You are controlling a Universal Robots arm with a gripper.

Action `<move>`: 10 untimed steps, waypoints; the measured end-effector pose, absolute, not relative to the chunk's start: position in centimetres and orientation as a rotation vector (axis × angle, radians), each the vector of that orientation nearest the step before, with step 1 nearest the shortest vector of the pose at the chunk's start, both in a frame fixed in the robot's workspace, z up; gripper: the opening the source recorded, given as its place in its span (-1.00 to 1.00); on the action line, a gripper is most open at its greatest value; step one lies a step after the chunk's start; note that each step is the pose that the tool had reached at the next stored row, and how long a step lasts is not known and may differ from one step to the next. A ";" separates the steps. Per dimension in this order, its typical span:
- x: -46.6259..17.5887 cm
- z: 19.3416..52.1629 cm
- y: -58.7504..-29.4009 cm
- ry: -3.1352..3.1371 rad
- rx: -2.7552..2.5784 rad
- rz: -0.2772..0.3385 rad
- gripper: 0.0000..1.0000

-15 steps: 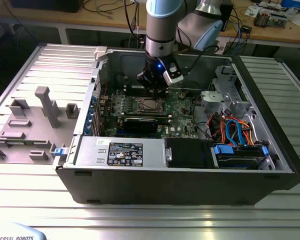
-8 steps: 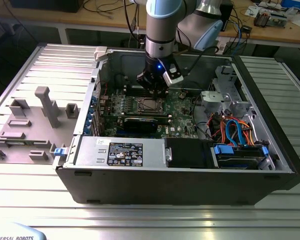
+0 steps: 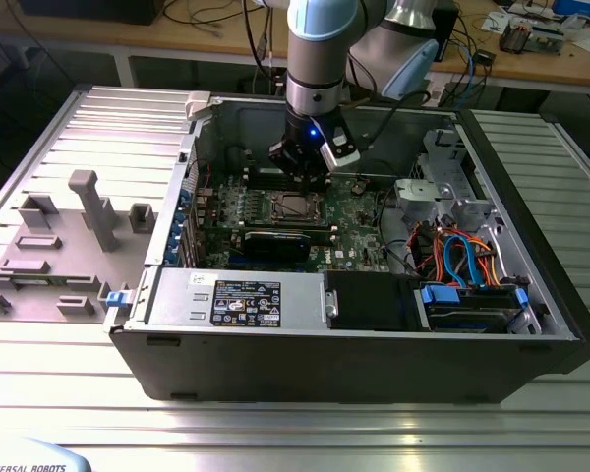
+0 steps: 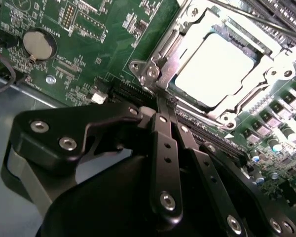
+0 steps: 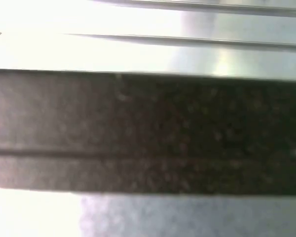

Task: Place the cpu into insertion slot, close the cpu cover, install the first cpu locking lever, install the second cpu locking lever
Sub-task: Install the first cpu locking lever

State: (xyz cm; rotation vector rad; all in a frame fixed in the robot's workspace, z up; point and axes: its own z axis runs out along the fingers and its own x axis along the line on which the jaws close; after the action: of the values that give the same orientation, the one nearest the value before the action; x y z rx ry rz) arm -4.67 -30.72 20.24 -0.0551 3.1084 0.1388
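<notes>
Closest to the lens in the second wrist view, the black gripper [image 4: 163,106] has its two fingers [image 4: 164,148] pressed together into one narrow wedge, clenched on nothing that can be made out, with the tips at the near corner of the cpu cover [image 4: 187,42]. That one silvery frame lies flat over the insertion slot [image 4: 222,118], and the one cpu [image 4: 214,66] shows pale and square through its central opening, seated in the slot. A thin metal lever [image 4: 266,22] runs along the far side of the cover; whether it is latched cannot be told. On the green motherboard [image 4: 113,29], one round coin battery [image 4: 37,45] sits well off from the slot.

In the exterior view, the gripper [image 3: 303,180] hangs from one grey-and-blue arm [image 3: 323,59] just above the slot [image 3: 293,206], inside one open computer case [image 3: 374,364] lying on a ribbed metal table [image 3: 275,433]. Beside the case, on the exterior view's left, stands one grey fixture plate [image 3: 69,236] with several raised blocks.

The first wrist view is blurred: one dark band [image 5: 148,133] between bright metal surfaces.
</notes>
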 end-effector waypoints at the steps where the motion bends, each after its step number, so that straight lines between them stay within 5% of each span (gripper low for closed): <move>1: -4.7 20.3 -30.7 3.108 -0.055 0.139 -0.79; 10: -4.6 21.1 -31.0 3.109 -0.054 0.130 -0.79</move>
State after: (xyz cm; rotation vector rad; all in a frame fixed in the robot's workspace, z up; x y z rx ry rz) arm -4.64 -30.96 21.06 -0.0545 3.1091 0.1295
